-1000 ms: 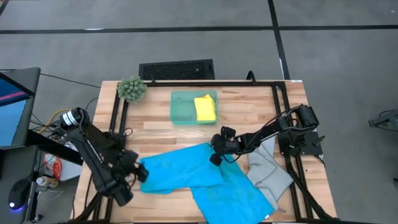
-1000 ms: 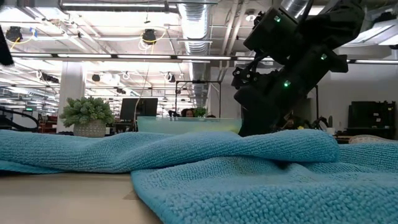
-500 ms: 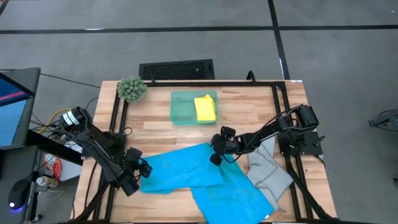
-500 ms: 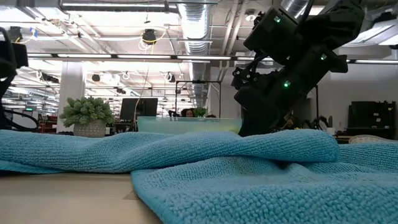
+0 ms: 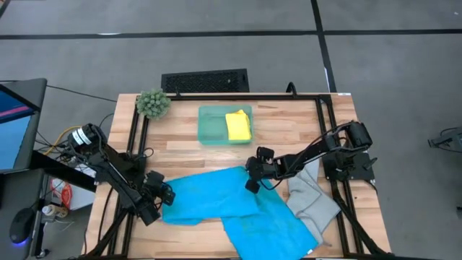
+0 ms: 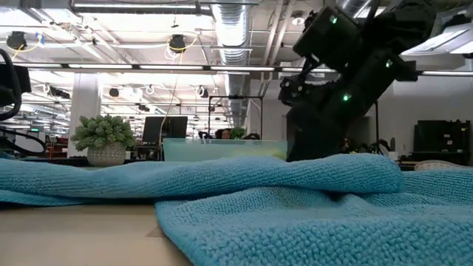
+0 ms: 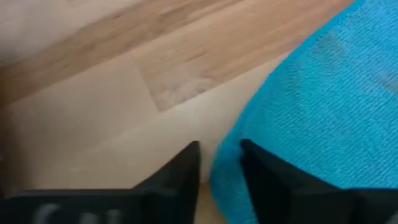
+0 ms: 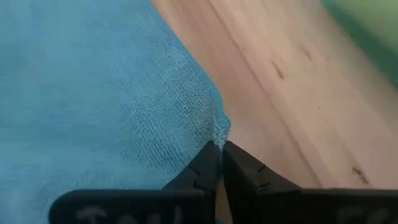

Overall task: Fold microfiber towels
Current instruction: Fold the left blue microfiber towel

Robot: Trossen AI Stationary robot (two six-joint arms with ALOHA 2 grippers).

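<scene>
A bright blue towel [image 5: 209,195] lies spread on the table's near middle, overlapping a second blue towel [image 5: 271,227] toward the near right. A light grey towel [image 5: 310,198] lies crumpled at the right. A yellow towel [image 5: 238,125] sits folded in the teal tray [image 5: 209,126]. My left gripper [image 7: 221,165] is low at the upper blue towel's left edge [image 7: 224,177]. Its fingers stand narrowly apart on either side of that edge. My right gripper [image 8: 219,149] is shut at the same towel's far right corner. My right gripper pinches the far right corner [image 8: 219,132] of the upper blue towel between its two fingertips, coming from the table's right side and slanting down. One layer or several, I cannot tell. The rest of the towel lies slack on the table.
A fuzzy green plant ball [image 5: 152,103] stands at the far left corner. A black slatted panel [image 5: 204,80] lies beyond the far edge. Black frame rails [image 5: 326,115] run along the table's sides. Bare wood shows between the tray and the towels.
My left gripper has come down toward the blue towel's left edge and now stands low at it. The towel's left part lies a little flatter than before. My right gripper has kept to the towel's far right corner, hardly moving.
</scene>
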